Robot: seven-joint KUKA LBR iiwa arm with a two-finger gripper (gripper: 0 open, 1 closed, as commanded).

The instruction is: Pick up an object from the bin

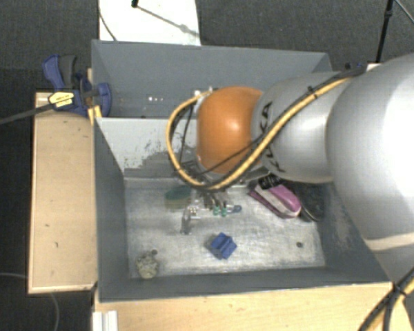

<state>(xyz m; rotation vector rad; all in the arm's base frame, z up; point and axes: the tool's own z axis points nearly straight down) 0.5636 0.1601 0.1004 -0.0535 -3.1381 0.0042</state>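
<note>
My gripper [190, 218] reaches down from under the orange wrist cover into the middle of the bin, close to the floor. A flat dark green thing [176, 197] lies just behind it to the left. A small teal-green piece [225, 211] lies right beside it on the right. A blue block [222, 245] rests on the floor a little in front and to the right, apart from the gripper. Nothing shows in the gripper's grasp.
A pink and purple oblong thing [281, 199] lies at the right under the arm, with a dark thing [314, 207] beside it. A small grey-beige lump [148, 265] sits in the front left corner. The arm covers the bin's back right.
</note>
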